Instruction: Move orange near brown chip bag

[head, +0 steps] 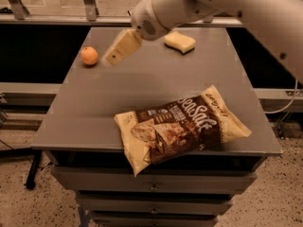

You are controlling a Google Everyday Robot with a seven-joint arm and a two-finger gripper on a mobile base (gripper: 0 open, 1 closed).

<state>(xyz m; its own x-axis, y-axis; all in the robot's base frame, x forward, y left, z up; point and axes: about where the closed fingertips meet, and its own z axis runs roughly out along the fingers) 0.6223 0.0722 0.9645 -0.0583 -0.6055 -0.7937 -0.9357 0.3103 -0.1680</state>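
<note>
The grey table (94, 108) carries everything. The white arm (227, 8) reaches in from the upper right. The brown chip bag (180, 126) lies at the front edge, one corner overhanging. The yellow sponge (180, 42) sits at the back. The gripper (110, 60) slants down-left and grasps nothing; how wide it stands cannot be told. The orange (89, 56) rests just left of its tip, apart from it and well away from the bag.

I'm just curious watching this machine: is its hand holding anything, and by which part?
Nothing is held. The hand hangs beside the orange, apart from it; the orange sits on the table.
</note>
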